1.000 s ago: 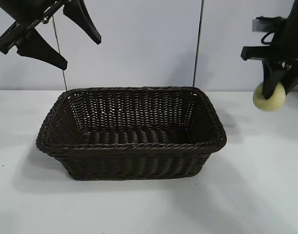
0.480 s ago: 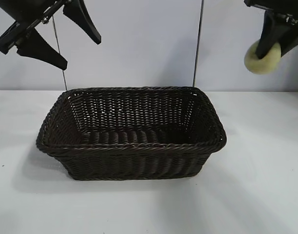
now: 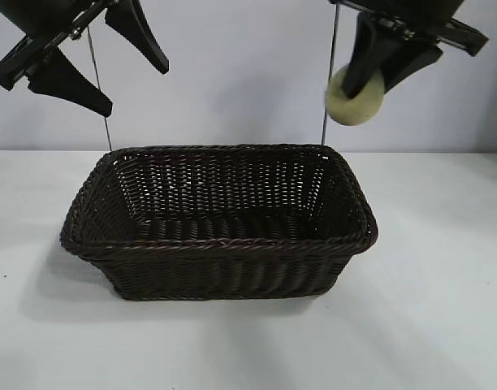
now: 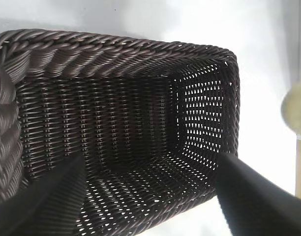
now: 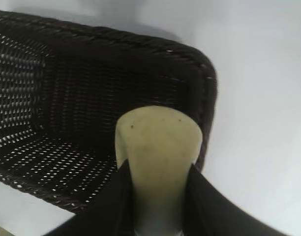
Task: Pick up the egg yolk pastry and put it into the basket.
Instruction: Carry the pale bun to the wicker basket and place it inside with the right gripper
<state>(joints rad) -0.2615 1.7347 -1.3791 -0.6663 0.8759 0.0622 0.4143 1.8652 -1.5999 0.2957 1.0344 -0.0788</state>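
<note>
- The white bench [image 3: 427, 325] carries only the large rectangular dark brown woven wicker basket [image 3: 220, 244], which sits at the middle with its mouth facing up, so something can be dropped in from above.
- Nothing lies in the basket; the weave of its floor is bare in both wrist views, so the placing step is not yet done.
- The small pale yellow, rounded egg yolk pastry [image 3: 352, 96] hangs in the air above the basket's far right corner, well clear of the braided rim, a height that probably lets it cross the rim without snagging.
- The right end effector [image 3: 364, 81] is clamped on the pastry, one black finger on each side, which is what keeps it aloft.
- The left end effector [image 3: 98, 61] is parked high at the far left with its fingers spread and nothing between them, out of the way.
</note>
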